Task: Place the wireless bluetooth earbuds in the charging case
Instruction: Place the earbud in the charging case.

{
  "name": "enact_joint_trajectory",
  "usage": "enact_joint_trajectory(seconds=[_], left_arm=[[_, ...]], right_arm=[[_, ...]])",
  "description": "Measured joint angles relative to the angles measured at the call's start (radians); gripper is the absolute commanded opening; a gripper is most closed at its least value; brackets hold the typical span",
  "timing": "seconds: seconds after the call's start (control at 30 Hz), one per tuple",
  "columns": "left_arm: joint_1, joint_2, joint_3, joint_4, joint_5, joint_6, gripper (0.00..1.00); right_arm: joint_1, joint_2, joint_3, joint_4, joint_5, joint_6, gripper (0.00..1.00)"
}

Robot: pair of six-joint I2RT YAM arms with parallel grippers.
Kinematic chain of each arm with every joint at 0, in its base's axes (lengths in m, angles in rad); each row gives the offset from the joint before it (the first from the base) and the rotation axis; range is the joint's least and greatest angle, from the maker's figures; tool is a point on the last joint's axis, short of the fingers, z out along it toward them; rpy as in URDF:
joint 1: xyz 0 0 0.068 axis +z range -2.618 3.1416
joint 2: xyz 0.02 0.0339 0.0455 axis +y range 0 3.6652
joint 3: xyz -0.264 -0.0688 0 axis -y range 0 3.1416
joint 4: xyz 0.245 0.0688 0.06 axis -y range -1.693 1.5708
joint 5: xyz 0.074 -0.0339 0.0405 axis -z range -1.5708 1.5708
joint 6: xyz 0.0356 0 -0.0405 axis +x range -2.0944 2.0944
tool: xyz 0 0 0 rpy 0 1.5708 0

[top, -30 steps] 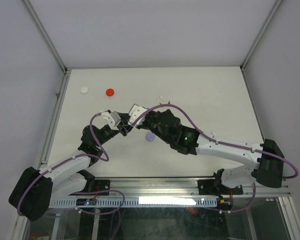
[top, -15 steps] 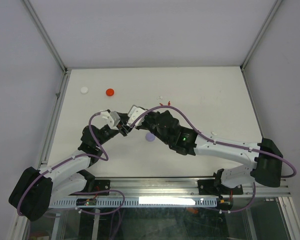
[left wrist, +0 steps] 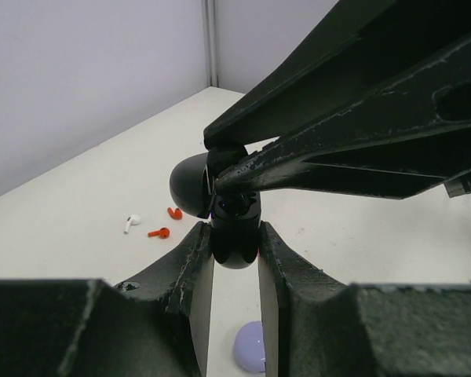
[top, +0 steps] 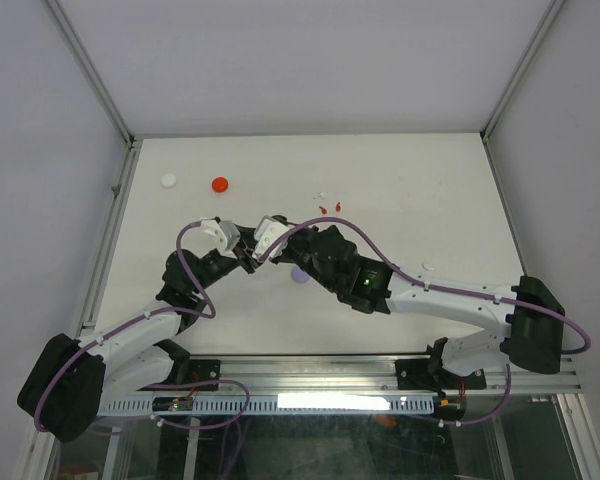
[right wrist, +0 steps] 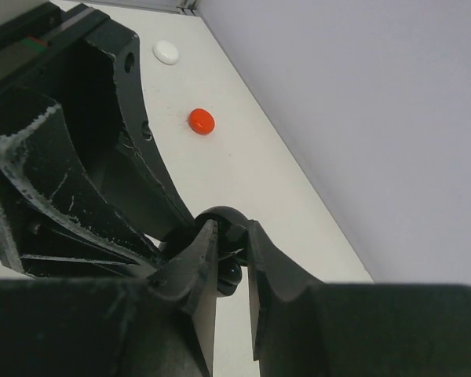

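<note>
My left gripper (left wrist: 235, 251) is shut on a black charging case (left wrist: 234, 236), held above the table with its lid (left wrist: 190, 184) open. My right gripper (right wrist: 229, 245) reaches in from the right and is shut on a small black earbud (right wrist: 237, 239), pressed at the case's opening. In the top view the two grippers, left (top: 242, 252) and right (top: 263, 240), meet tip to tip. Two red earbuds (left wrist: 173, 213) and a white earbud (left wrist: 131, 223) lie on the table beyond; the red ones also show in the top view (top: 327, 207).
A lavender round case (top: 300, 273) lies under the grippers and also shows in the left wrist view (left wrist: 251, 345). A red case (top: 219, 184) and a white case (top: 168, 180) sit at the far left. A small white piece (top: 427, 266) lies to the right.
The cable on my right arm has shifted slightly, uncovering the red earbuds behind it. Both grippers stay together at the black case.
</note>
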Motion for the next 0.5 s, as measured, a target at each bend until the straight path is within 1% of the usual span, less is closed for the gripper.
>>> enact_joint_trajectory(seconds=[0.5], left_arm=[[0.000, 0.000, 0.008, -0.035, -0.004, -0.031, 0.00]], right_arm=[[0.010, -0.008, -0.042, 0.051, 0.027, -0.039, 0.12]])
